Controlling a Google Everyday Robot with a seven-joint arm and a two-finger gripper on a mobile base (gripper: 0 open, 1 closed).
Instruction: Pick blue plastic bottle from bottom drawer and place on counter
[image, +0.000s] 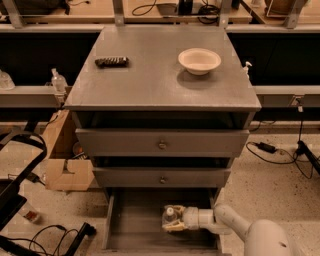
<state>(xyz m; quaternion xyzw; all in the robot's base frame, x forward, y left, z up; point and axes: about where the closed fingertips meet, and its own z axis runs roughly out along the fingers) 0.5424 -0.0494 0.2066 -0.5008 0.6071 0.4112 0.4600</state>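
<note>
Starting big: broad grey tabletop up top, carrying a white bowl toward the back right and a dark remote-looking thing back left; bare grey in front of both, so room for a set-down. Below that, two shut drawer fronts, then the drawer pulled out down near the floor. Reaching into it from the right: a pale arm, ending in the end effector low inside the drawer. Looks spread apart, one yellowish finger in front of the bottle and the other behind, straddling it; can't say for sure about contact, but doesn't look squeezed down. Bottle itself: seemingly upright on the drawer floor, right half, white cap up.

Handling guess: probably light, maybe near empty; thin clear plastic, so squashy and a bit slick; shouldn't break, but could tip over or squirt out of a hard pinch. Best to grab across the body at mid height, below the cap, about at the label, with a gentle squeeze; then lift straight up to clear the drawer wall and the fronts above.
</note>
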